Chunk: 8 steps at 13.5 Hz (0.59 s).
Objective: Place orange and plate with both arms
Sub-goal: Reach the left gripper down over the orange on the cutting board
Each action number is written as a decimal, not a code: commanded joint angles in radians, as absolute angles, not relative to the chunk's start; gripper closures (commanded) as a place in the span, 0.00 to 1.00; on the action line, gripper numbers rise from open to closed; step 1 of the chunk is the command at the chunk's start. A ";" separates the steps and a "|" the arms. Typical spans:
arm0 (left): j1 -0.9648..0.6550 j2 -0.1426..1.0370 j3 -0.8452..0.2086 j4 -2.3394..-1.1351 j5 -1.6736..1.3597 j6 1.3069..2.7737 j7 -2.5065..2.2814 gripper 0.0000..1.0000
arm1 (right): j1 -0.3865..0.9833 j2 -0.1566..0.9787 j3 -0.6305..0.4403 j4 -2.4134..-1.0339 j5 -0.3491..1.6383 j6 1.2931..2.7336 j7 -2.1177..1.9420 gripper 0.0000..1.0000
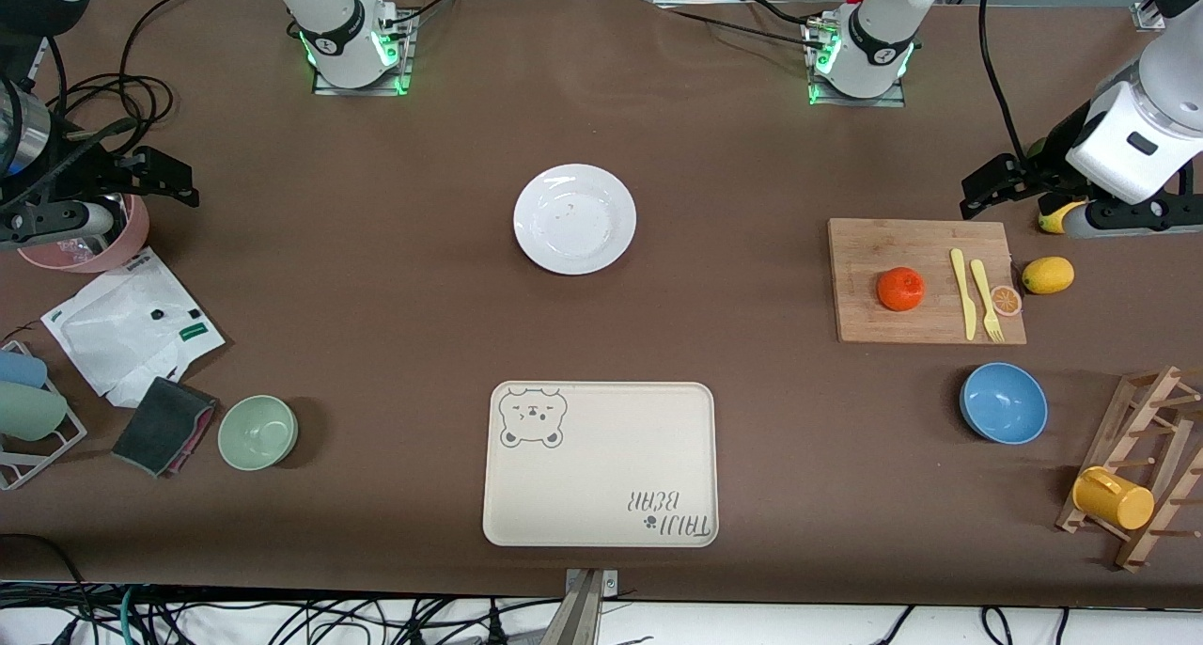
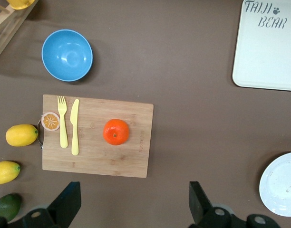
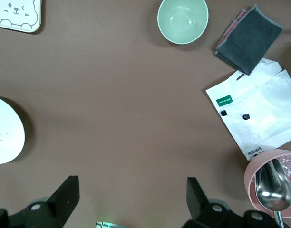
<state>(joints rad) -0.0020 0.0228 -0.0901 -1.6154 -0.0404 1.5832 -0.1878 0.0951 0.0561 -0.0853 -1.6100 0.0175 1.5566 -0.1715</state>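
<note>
Nothing is gripped yet: the left gripper (image 1: 982,192) hangs spread open over the table just off the wooden cutting board (image 1: 865,250), and is off to one side of the dimpled round orange (image 1: 900,289) resting on that board; the right gripper (image 1: 164,180), also spread, waits well apart from the board, and the glossy white plate (image 1: 574,218) sits between them

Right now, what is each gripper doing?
Left gripper: open, empty, above the cutting board's edge.
Right gripper: open, empty, over bare table.
</note>
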 commanded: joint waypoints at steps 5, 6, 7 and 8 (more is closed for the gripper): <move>0.003 0.142 -0.084 -1.603 -0.009 1.554 -0.164 0.00 | 0.094 0.041 -0.078 -1.629 0.002 1.566 -0.170 0.00; 0.005 0.159 -0.086 -1.609 -0.003 1.562 -0.160 0.00 | 0.094 0.041 -0.078 -1.629 0.002 1.566 -0.170 0.00; 0.003 0.188 -0.086 -1.618 -0.002 1.581 -0.144 0.00 | 0.094 0.041 -0.078 -1.629 0.002 1.566 -0.170 0.00; 0.005 0.210 -0.086 -1.637 -0.002 1.595 -0.109 0.00 | 0.094 0.041 -0.078 -1.629 0.002 1.568 -0.170 0.00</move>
<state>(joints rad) 0.0007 0.1682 -0.0816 -1.6261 -0.0315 1.5744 -0.1664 0.0951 0.0562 -0.0850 -1.6124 0.0174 1.5570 -0.1715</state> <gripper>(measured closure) 0.000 0.000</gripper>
